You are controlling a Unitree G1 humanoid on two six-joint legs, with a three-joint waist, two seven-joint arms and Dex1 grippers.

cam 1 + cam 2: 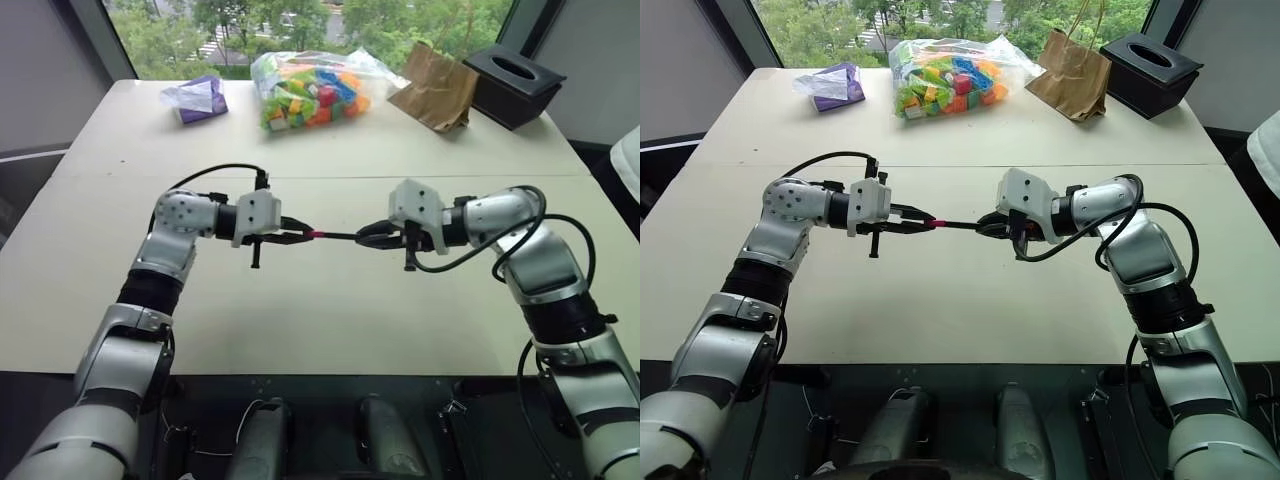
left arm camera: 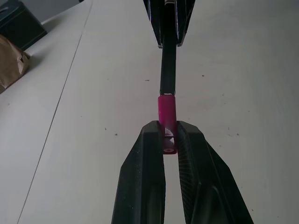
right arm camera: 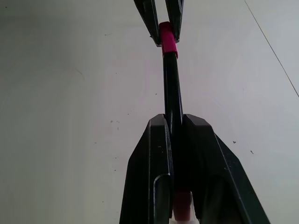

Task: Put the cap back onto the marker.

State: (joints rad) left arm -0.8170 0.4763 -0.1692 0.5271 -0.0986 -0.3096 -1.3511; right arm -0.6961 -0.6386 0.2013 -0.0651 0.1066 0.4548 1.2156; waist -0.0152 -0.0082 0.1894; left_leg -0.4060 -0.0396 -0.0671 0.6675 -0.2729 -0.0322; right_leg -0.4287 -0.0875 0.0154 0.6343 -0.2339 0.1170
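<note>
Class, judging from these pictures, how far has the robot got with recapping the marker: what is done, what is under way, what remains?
Done: the left gripper is shut on the red cap and the right gripper is shut on the black marker, both held above the table. Under way: the cap sits on the marker's end, the two lined up. Left: whether it is fully seated cannot be told; it likely needs a final push, then release.

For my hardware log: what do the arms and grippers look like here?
Both arms are silver-grey metal with black joint bands. Each wrist ends in a white housing, with a black cable looping along it. The left gripper and the right gripper each have two black, tapered fingers.
</note>
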